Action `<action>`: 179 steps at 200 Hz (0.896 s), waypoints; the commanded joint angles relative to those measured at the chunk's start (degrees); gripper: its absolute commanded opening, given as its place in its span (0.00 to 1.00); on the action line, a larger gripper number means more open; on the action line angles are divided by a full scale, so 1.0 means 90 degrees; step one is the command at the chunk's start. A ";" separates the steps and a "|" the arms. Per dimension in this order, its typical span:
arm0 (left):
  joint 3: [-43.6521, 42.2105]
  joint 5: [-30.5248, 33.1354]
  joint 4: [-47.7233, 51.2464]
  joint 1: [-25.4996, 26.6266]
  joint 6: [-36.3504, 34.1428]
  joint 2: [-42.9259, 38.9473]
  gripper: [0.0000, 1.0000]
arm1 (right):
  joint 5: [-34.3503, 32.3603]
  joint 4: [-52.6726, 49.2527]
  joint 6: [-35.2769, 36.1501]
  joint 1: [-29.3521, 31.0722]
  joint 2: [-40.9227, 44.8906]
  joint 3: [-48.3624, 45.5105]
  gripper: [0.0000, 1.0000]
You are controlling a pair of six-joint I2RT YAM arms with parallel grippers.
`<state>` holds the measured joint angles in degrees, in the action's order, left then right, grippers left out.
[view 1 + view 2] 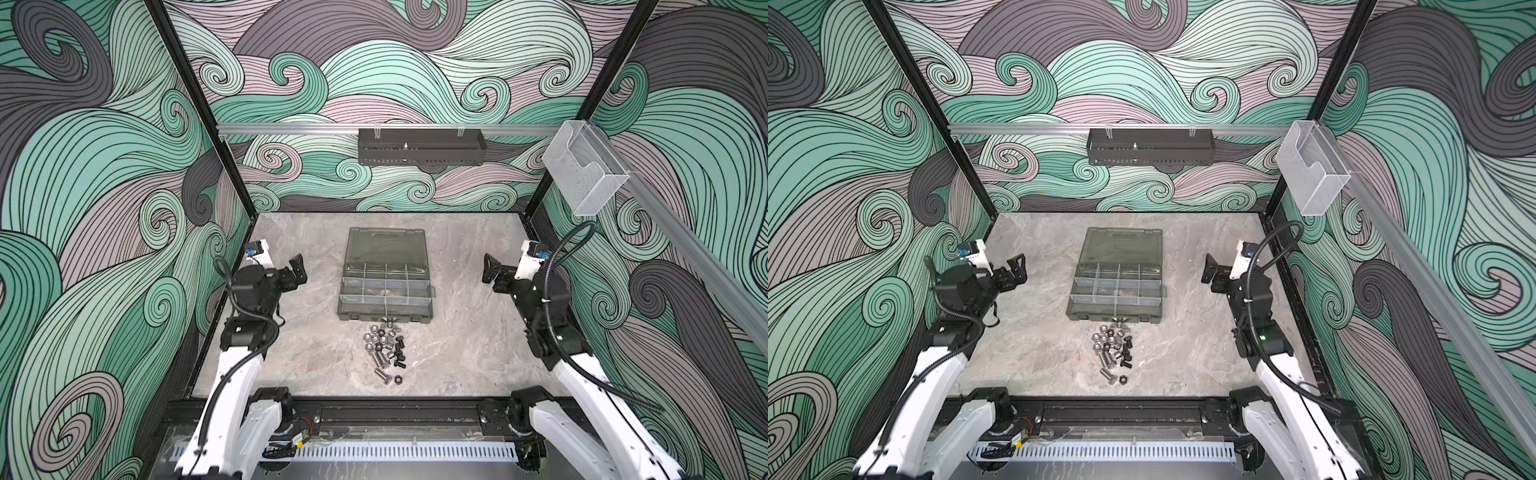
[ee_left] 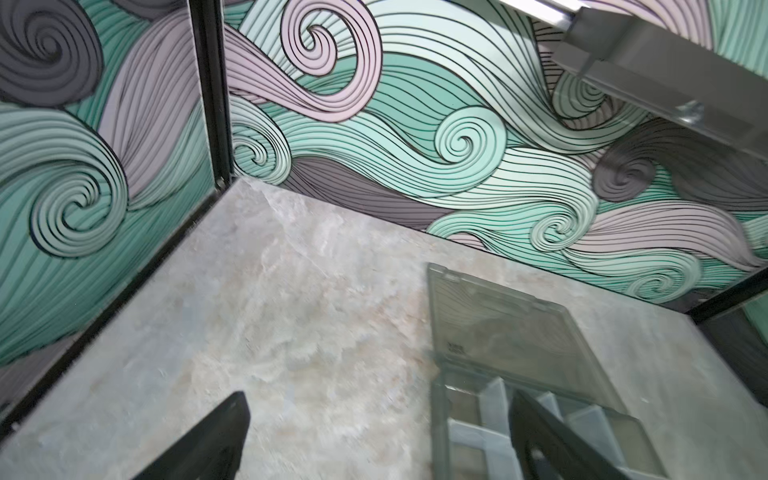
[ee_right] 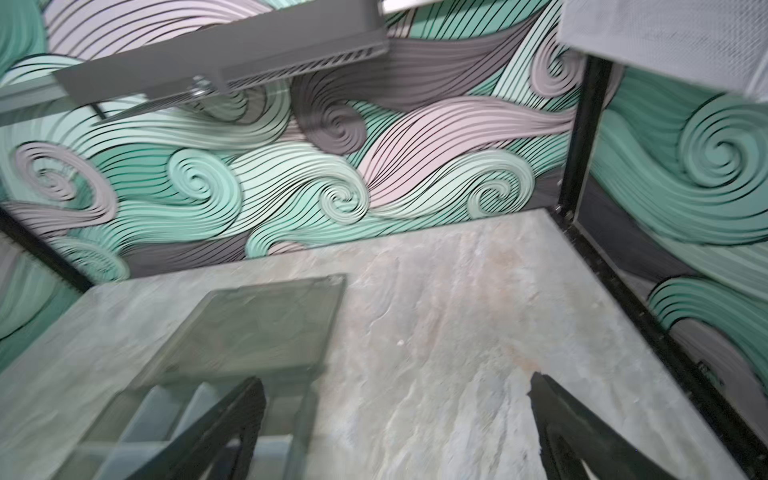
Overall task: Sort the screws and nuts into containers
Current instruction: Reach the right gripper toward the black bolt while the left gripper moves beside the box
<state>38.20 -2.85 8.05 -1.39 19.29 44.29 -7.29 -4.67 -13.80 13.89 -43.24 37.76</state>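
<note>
A robot lab cell: 2 arms (image 1: 237, 374) mounted at a bench (image 1: 457, 353), enclosed by swirl-printed walls (image 1: 374, 83) and black posts (image 1: 203, 104).

Swirling waves of mint green, pale lilac and charcoal grey, all drawn in fine black lines, pattern the walls (image 1: 104, 208). The tabletop (image 1: 457, 332) is mottled stone grey with faint beige veining. The case (image 1: 385, 245) is smoky-grey and translucent, and its containers (image 1: 374, 284) have paler, clear dividers. The screws (image 1: 380, 357) are a mix of shiny silver and matt black, as are the nuts (image 1: 369, 337). The perforated wall tray (image 1: 419, 146) is dark grey, the wall box (image 1: 582, 174) is white mesh and the rails (image 1: 291, 129) are silver. The arms (image 1: 237, 374) are white with black joints and black cables.
</note>
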 commanded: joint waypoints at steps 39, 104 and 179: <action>-0.0033 -0.1124 0.1806 0.0754 0.0977 0.0293 0.99 | 0.0506 -0.3370 -0.1144 0.1988 -0.1214 0.0787 0.94; 0.0259 -0.1435 0.2193 0.1624 0.0614 0.1756 0.99 | 0.0422 -0.3116 -0.1910 0.3483 -0.3112 0.1032 0.79; 0.0424 -0.2092 0.2178 0.1661 0.0289 0.2422 0.98 | 0.0356 -0.2685 -0.1947 0.4273 -0.4758 0.1965 0.57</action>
<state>39.51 -18.44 25.89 13.06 24.01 64.40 -2.76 -30.39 -31.35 50.70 -83.22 51.88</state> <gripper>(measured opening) 0.986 0.610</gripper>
